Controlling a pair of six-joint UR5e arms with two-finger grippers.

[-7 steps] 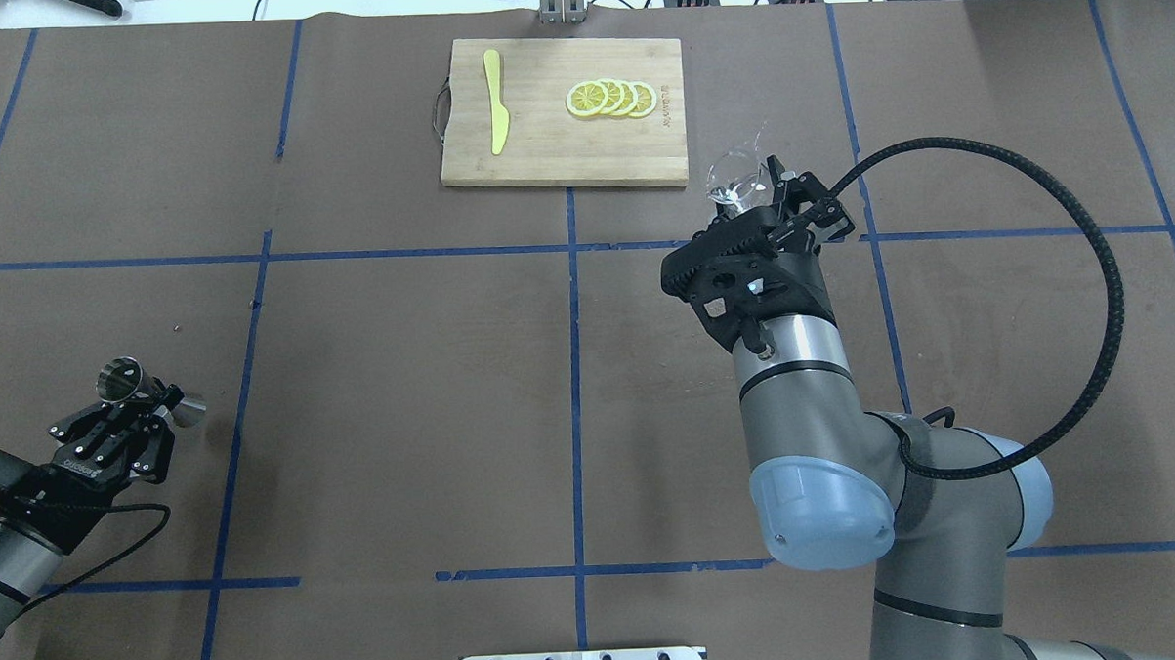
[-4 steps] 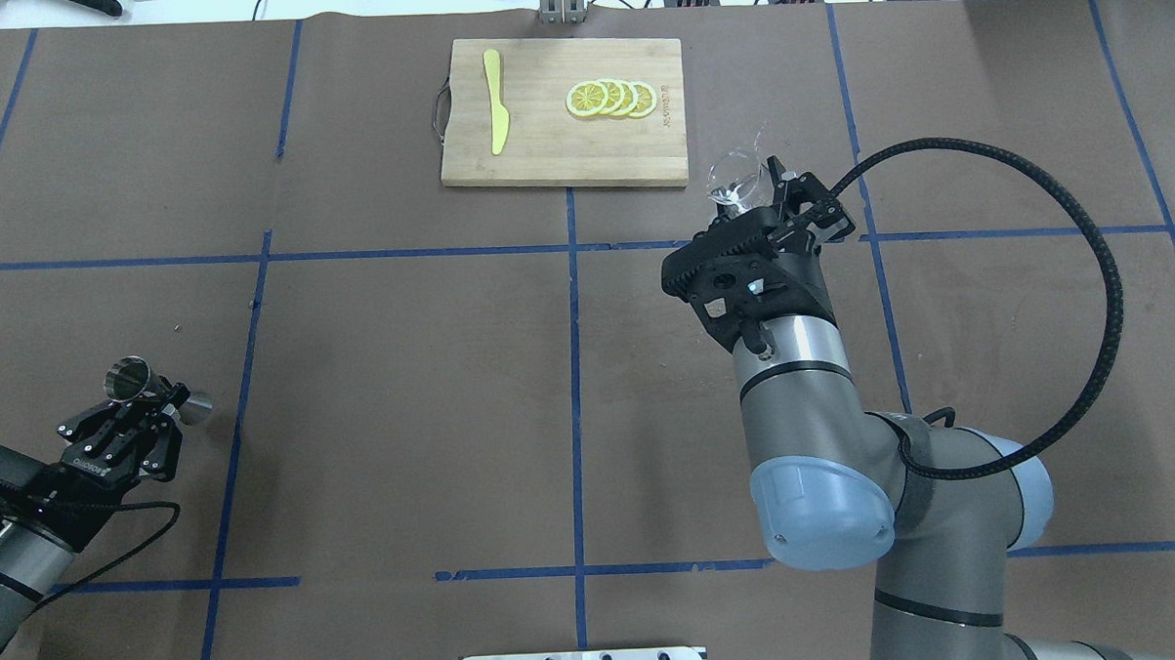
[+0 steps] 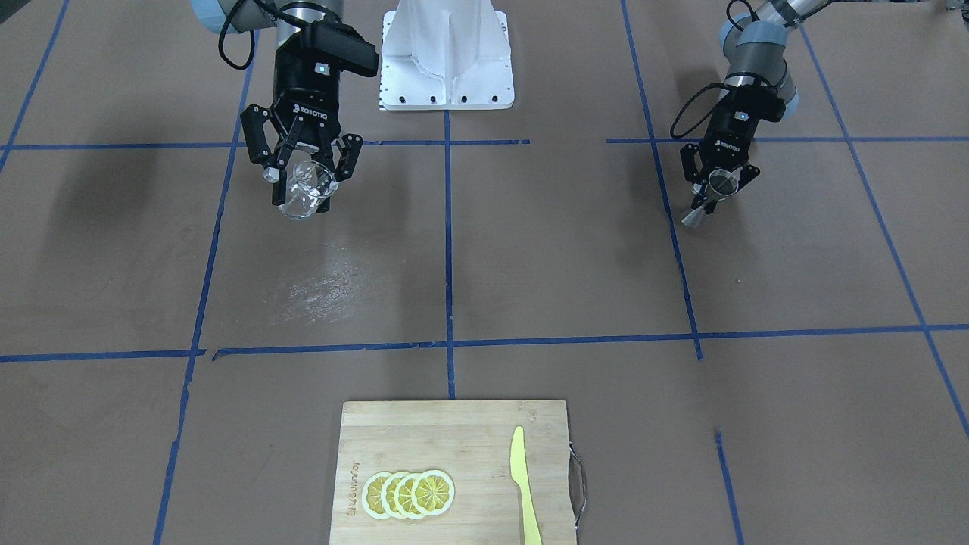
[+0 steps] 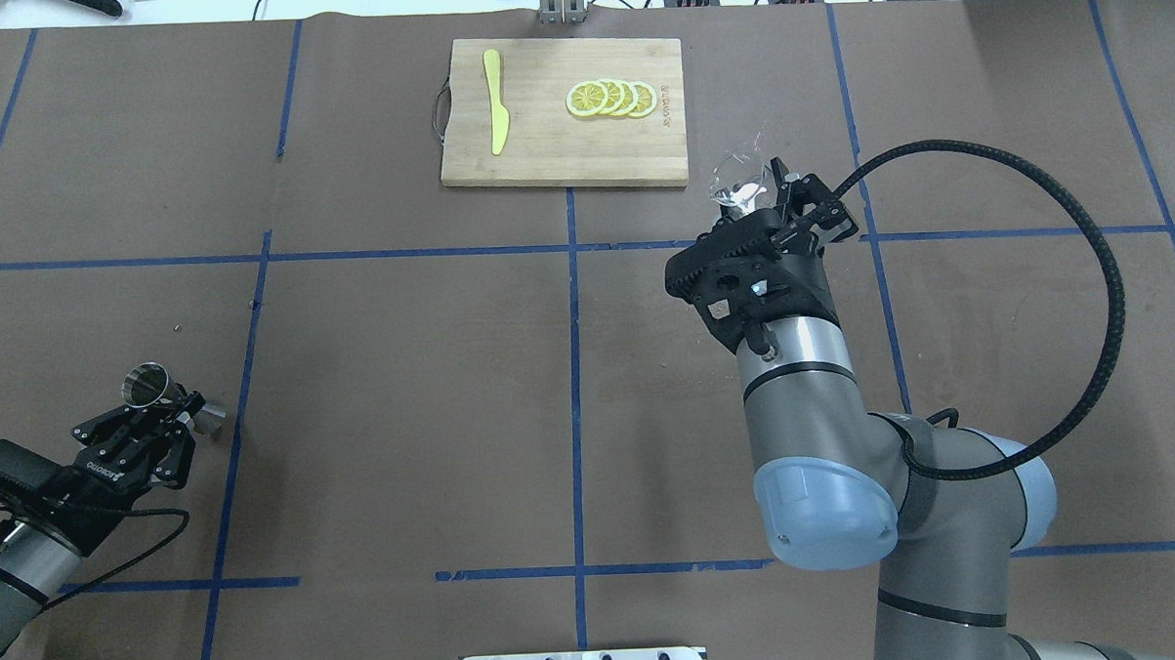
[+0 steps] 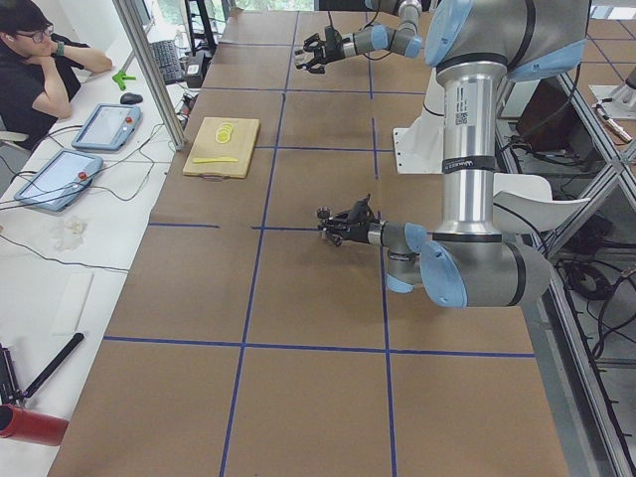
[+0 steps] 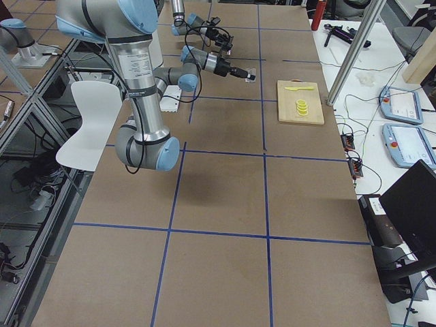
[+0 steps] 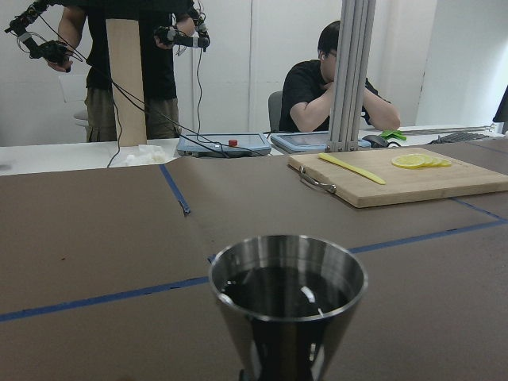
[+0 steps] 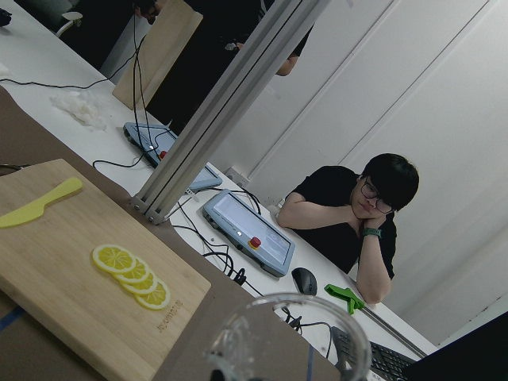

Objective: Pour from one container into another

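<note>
The clear glass cup (image 4: pixel 737 180) hangs tilted above the table, and my right gripper (image 4: pixel 761 195) is shut on it. In the front-facing view that cup (image 3: pixel 303 198) sits between the fingers of the right gripper (image 3: pixel 303 182). Its rim (image 8: pixel 286 337) fills the bottom of the right wrist view. The silver hourglass jigger (image 4: pixel 165 396) is clamped at its waist by my left gripper (image 4: pixel 182 407), low over the table's left side. In the front-facing view the jigger (image 3: pixel 711 197) leans well over. Its upper cone (image 7: pixel 287 298) looks dark and glossy inside.
A wooden cutting board (image 4: pixel 542 146) lies at the far middle of the table with a yellow knife (image 4: pixel 494 101) and several lemon slices (image 4: pixel 611 98) on it. Blue tape lines cross the brown tabletop. The white robot mount (image 3: pixel 447 53) stands at the near edge.
My left gripper has carried the jigger a little to the right and toward the robot, turning slightly. The right arm and the glass cup have barely shifted.
</note>
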